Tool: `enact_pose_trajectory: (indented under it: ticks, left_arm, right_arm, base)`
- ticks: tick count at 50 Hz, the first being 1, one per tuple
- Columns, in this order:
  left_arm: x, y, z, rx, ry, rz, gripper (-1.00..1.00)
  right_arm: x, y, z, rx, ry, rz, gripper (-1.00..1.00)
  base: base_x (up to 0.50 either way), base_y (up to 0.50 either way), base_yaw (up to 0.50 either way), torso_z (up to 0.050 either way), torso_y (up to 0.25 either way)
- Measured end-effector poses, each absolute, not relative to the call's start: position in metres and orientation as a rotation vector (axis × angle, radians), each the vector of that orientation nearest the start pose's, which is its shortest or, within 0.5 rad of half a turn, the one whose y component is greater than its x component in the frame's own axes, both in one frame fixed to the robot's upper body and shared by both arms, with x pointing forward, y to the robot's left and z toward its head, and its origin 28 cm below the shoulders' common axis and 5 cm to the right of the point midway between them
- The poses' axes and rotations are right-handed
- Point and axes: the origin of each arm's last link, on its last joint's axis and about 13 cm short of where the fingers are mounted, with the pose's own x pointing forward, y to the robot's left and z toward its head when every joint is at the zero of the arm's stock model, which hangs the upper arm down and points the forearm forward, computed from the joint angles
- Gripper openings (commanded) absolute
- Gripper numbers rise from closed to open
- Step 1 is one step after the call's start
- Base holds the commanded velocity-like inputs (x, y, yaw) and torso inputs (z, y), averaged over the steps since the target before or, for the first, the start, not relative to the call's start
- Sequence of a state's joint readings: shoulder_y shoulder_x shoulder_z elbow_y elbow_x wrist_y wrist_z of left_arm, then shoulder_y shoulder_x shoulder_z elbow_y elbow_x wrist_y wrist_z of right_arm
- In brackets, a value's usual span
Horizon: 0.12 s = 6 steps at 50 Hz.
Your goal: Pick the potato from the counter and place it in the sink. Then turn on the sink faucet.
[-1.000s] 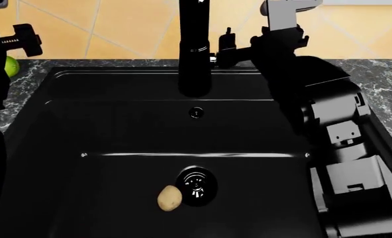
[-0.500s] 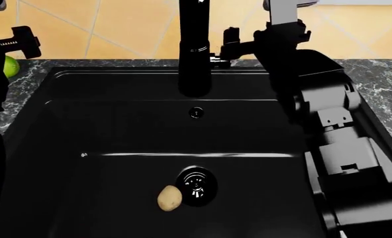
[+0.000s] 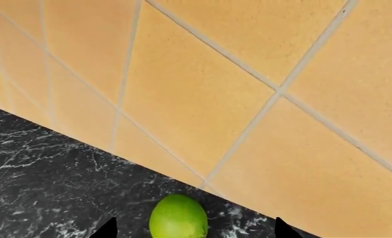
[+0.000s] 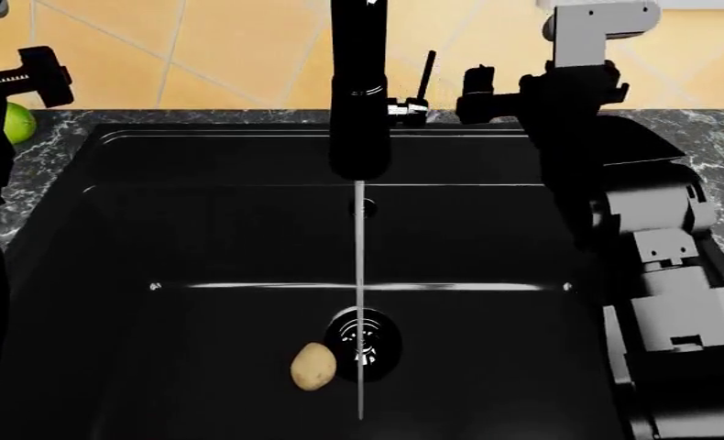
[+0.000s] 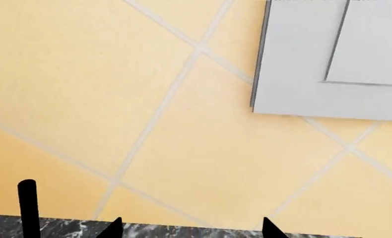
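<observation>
In the head view, the left gripper (image 4: 47, 75) sat at the upper left edge of the frame, a dark clamp-like shape above the counter (image 4: 44, 151); whether its fingers were apart or together could not be told there. In the left wrist view only its two fingertips (image 3: 106, 229) showed at the bottom edge, set wide apart, with the green lime showing between them. A round green lime (image 4: 17, 123) lay on the counter just below that gripper, against the yellow tiled wall (image 4: 215, 46).

The black sink (image 4: 215, 275) filled most of the frame. The potato (image 4: 313, 366) lay on the sink floor at lower centre, just left of the round drain (image 4: 362, 344). The sink faucet (image 4: 359, 92) rose at top centre, and a thin stream of water (image 4: 359, 275) fell straight from its spout to the drain. The faucet's thin lever (image 4: 426, 75) stood upright just right of the spout.

The right gripper (image 4: 482, 103) hung just right of the lever, not touching it. In the right wrist view its fingertips (image 5: 269, 229) stood wide apart, empty.
</observation>
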<state>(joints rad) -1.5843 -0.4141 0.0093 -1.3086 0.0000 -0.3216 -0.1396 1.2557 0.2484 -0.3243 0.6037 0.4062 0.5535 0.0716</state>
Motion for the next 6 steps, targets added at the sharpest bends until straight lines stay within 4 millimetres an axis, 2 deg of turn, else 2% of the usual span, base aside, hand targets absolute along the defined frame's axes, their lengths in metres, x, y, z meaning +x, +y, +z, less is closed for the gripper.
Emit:
enact_pose_trajectory:
  ticks: [6]
  left_arm:
    - [0.4008, 0.3822, 0.2821, -0.003, 0.048, 0.556, 1.0]
  right_arm:
    - [0.4048, -0.139, 0.2583, -0.046, -0.036, 0.024, 1.0]
  base:
    - [0.0, 0.0, 0.0, 0.0, 0.0]
